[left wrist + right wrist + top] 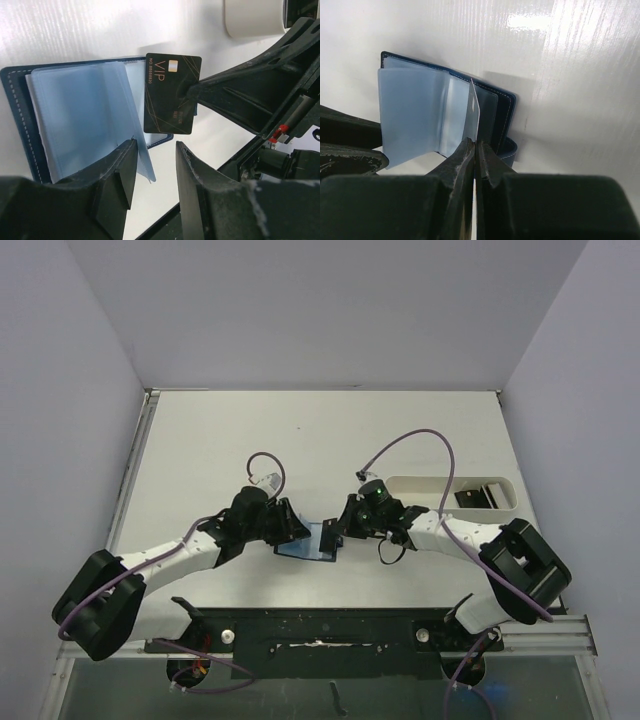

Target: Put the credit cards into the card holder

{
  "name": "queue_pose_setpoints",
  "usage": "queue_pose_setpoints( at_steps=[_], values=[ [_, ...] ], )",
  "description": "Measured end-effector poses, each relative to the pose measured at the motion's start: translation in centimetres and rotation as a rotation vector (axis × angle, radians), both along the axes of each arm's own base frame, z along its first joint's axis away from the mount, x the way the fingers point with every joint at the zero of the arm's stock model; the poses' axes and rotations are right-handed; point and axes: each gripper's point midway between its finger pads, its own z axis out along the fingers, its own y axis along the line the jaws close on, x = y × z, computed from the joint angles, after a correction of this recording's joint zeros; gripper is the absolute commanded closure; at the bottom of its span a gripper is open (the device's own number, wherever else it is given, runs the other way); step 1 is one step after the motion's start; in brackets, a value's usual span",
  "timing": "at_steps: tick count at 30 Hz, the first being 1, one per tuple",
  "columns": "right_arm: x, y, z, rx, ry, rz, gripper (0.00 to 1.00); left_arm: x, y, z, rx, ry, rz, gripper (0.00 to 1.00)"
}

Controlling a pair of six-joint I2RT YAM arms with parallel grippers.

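Note:
The navy card holder (303, 543) lies open on the table between the arms, its light blue sleeves (80, 115) fanned up; it also shows in the right wrist view (412, 115). My right gripper (340, 529) is shut on a black VIP credit card (170, 95) and holds it upright at the holder's right side, over the sleeves. In the right wrist view the card (474, 107) is edge-on between my gripper's closed tips (474, 146). My left gripper (156, 152) is open, one finger (120, 170) over the near edge of the sleeves.
A long white tray (420, 488) stands to the right with more dark cards (480, 496) in its right end; its corner shows in the left wrist view (250, 22). The table's near edge and a black rail lie below the grippers in the top view.

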Motion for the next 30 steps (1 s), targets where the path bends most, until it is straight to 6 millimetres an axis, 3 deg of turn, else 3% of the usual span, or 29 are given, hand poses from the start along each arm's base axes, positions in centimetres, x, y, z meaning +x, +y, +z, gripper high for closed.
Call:
queue_pose_setpoints(
  at_steps=[2, 6, 17, 28, 30],
  values=[
    [0.0, -0.1, 0.2, 0.001, -0.008, -0.002, 1.0, 0.0, -0.4, 0.2, -0.016, -0.002, -0.008, 0.68],
    [0.0, -0.2, 0.2, -0.001, -0.011, -0.004, 1.0, -0.1, -0.9, 0.5, -0.04, -0.008, -0.022, 0.83],
    [-0.2, -0.5, -0.1, -0.01, -0.008, -0.009, 1.0, -0.2, -1.1, -0.3, -0.051, 0.005, -0.024, 0.99],
    [-0.1, -0.5, 0.2, -0.005, -0.017, -0.011, 1.0, -0.4, -1.4, -0.3, -0.068, -0.002, -0.04, 1.0],
    [-0.1, -0.5, 0.3, -0.007, -0.017, -0.012, 1.0, -0.4, -1.5, -0.4, -0.071, -0.002, -0.042, 0.92]
  ],
)
